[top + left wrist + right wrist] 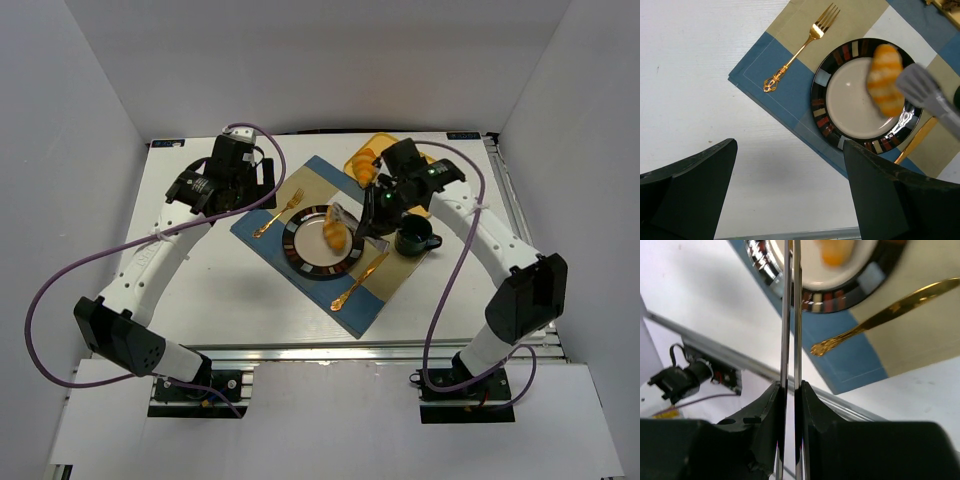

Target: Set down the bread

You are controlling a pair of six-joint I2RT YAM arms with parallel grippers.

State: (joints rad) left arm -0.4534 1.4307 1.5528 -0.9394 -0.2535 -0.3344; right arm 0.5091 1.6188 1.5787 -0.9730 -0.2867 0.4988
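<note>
A striped golden-orange croissant (337,233) hangs over the right half of the dark-rimmed plate (300,252), pinched at the tip of metal tongs (349,214). My right gripper (384,204) is shut on the tongs' two blades (790,315), which are squeezed almost together. In the left wrist view the croissant (884,80) shows over the plate's cream centre, with the tongs (935,100) coming in from the right. More bread (362,163) lies on a yellow tray (381,143) at the back. My left gripper (790,150) is open and empty over bare white table, left of the placemat.
A blue and tan placemat (305,178) carries the plate, a gold fork (277,215) to its left and a gold knife (360,280) to its right. A dark green mug (413,238) stands just right of the plate, under my right arm. White walls enclose the table.
</note>
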